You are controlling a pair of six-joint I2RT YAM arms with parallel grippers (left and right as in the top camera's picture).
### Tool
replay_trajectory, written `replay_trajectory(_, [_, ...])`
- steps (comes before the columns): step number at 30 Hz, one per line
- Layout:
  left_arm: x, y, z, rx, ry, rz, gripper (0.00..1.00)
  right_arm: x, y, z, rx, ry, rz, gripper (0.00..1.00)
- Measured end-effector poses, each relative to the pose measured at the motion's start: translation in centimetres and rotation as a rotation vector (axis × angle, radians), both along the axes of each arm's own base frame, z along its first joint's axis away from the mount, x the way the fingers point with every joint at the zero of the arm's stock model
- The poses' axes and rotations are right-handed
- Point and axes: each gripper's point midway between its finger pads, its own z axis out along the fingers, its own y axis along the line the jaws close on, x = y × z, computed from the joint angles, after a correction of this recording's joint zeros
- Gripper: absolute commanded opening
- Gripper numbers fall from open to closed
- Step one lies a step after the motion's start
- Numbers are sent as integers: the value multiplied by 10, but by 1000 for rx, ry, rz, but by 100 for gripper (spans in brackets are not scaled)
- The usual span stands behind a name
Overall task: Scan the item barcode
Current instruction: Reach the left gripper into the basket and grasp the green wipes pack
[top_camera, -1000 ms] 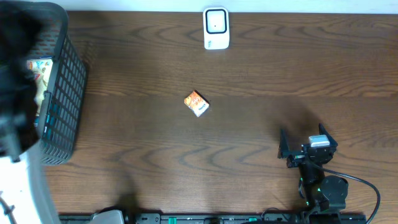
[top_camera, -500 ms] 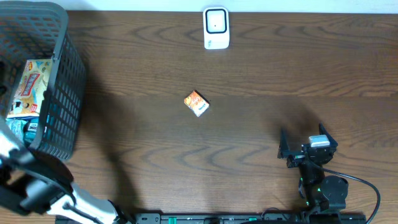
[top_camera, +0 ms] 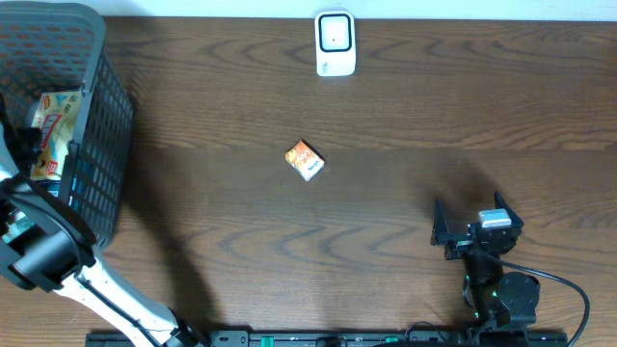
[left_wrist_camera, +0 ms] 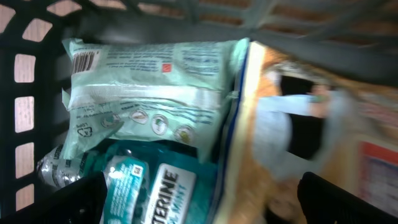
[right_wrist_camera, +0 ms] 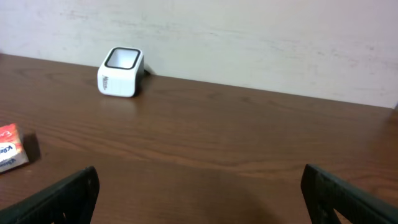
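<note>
In the basket (top_camera: 101, 145), the left gripper (left_wrist_camera: 211, 199) gapes over a pale-green pack (left_wrist_camera: 155, 81), barcode at its corner; the orange pack (left_wrist_camera: 298, 124) beside it is blurred. An orange box (top_camera: 305, 160) lies mid-table, apart from the scanner (top_camera: 335, 43). The right gripper (right_wrist_camera: 205, 199) is spread, empty.

Soft, even light falls from above on your table (top_camera: 386, 125), and the grain reads cleanly. Diffuse shadows lie beside the left arm (top_camera: 101, 287) and above the right arm (top_camera: 487, 236). The white scanner (top_camera: 335, 43) looks slightly washed out. Your left wrist view is dim: the green packet (left_wrist_camera: 149, 81) reads fairly sharp, while the orange packet (left_wrist_camera: 267, 180) is smeared. The right wrist view is clear.
</note>
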Motion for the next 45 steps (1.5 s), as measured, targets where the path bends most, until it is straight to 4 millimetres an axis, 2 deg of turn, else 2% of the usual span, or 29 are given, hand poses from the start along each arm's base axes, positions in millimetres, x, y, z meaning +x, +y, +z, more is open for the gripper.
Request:
replay_trajectory(5, [-12, 3, -21, -30, 51, 20, 99, 0, 0, 0, 0, 0, 0, 99])
replay_trajectory(9, [-22, 13, -26, -25, 61, 50, 98, 0, 0, 0, 0, 0, 0, 99])
replay_trajectory(15, [-23, 23, -27, -5, 53, 31, 85, 0, 0, 0, 0, 0, 0, 99])
replay_trajectory(21, [-20, 30, -28, 13, 46, -11, 60, 0, 0, 0, 0, 0, 0, 99])
replay_trajectory(25, [-22, 30, -39, 17, 53, -23, 52, 0, 0, 0, 0, 0, 0, 99])
replay_trajectory(26, [-23, 30, -43, 19, 56, -26, 41, 0, 0, 0, 0, 0, 0, 99])
replay_trajectory(28, [-25, 29, -54, 25, 61, -27, 8, 0, 0, 0, 0, 0, 0, 99])
replay_trajectory(32, [-27, 32, -60, 57, 68, -37, 7, 0, 0, 0, 0, 0, 0, 99])
replay_trajectory(40, [-29, 33, -53, 60, 91, -121, 7, 0, 0, 0, 0, 0, 0, 99])
replay_trajectory(43, [-27, 31, -34, 84, 64, -138, 7, 0, 0, 0, 0, 0, 0, 99])
replay_trajectory(45, [-24, 32, -4, 135, 19, -150, 7, 0, 0, 0, 0, 0, 0, 99])
